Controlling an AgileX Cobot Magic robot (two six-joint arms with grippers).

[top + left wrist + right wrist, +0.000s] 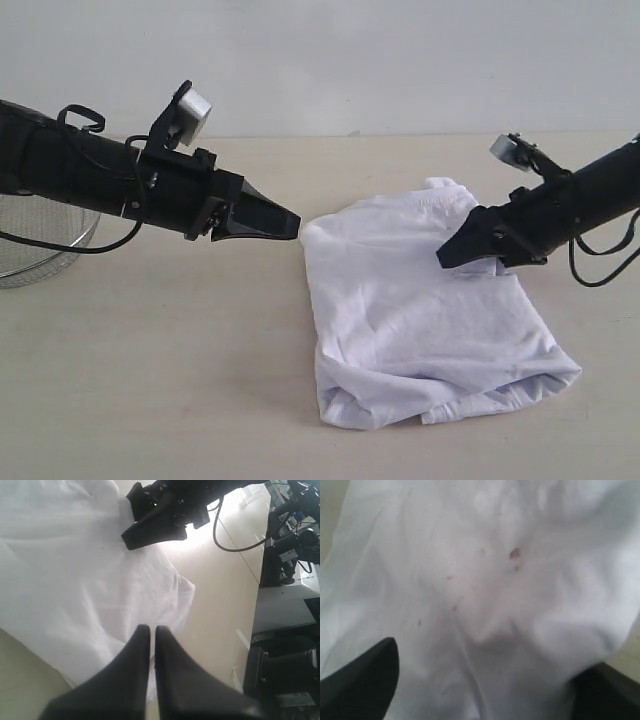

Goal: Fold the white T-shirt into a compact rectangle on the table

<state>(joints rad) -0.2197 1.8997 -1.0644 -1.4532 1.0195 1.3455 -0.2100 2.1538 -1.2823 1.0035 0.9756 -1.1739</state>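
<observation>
The shirt (420, 320) lies bunched on the bench (150, 380), with the left tool (290, 225), tips pressed together, at its left edge and the right tool (445, 258) spread wide over its upper right part.

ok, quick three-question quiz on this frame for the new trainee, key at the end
1. Fill in: in the exterior view, the wire basket sits at the ___ edge.
2. True or false: the left gripper has its jaws wide open.
3. The right gripper is poised over: A the wire basket, B the white T-shirt, C a cardboard box.
Key: 1 left; 2 false; 3 B.
</observation>
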